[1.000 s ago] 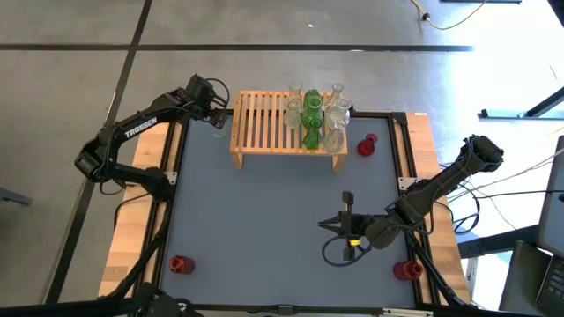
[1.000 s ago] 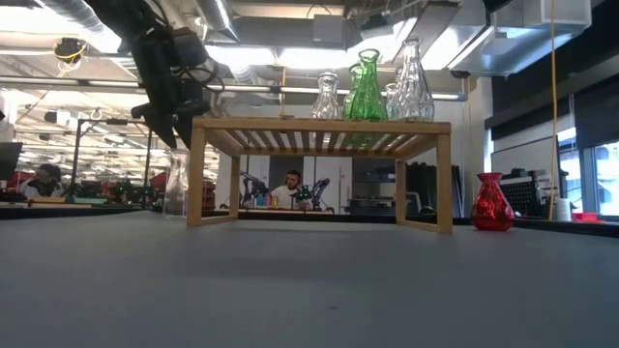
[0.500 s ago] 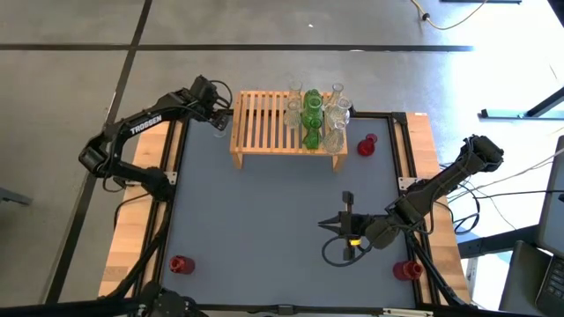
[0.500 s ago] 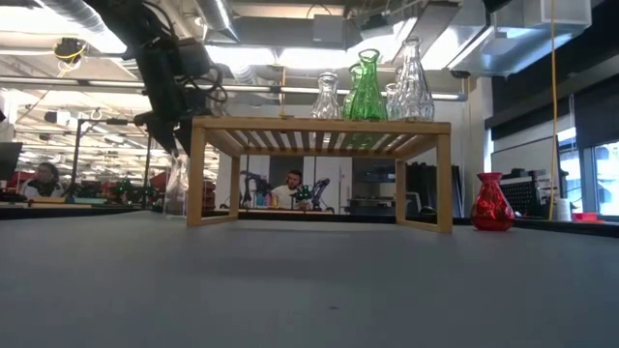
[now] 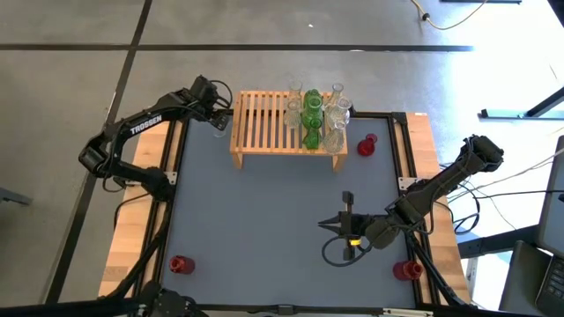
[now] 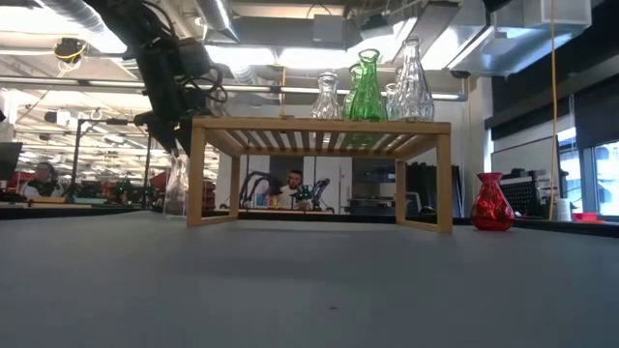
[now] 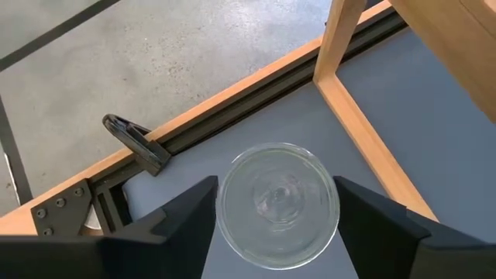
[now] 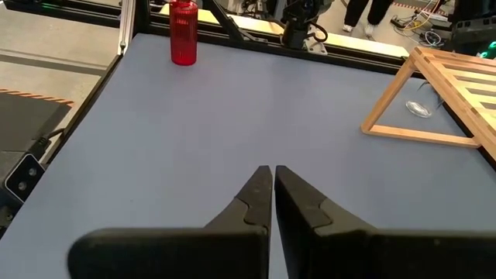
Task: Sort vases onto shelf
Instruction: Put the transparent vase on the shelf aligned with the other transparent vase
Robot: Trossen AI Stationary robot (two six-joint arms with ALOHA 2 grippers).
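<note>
A clear glass vase [image 7: 279,205] stands upright on the table at the far left corner, just left of the light-wood rack [image 5: 264,123]; it also shows in the low view [image 6: 177,184]. My left gripper [image 7: 277,186] is open right above it, pointing down, with one finger on each side of the vase's mouth. Several clear and green vases [image 5: 315,116] stand on the rack's right end. My right gripper [image 8: 273,177] is shut and empty, high over the table's near right part [image 5: 345,231]. My left gripper's fingers [image 7: 198,213] stand close on either side of the clear vase's rim [image 7: 232,186], coming from above. I cannot tell whether they touch it. The vase stands on the table.
A red vase [image 5: 366,145] stands on the table right of the rack. A red vase [image 5: 180,264] stands near the near left corner and another [image 5: 407,269] near the near right corner. The rack's left leg [image 7: 337,39] is close beside my left gripper.
My left gripper has moved a little down over the clear vase, then held still. The vase has stayed in place.
</note>
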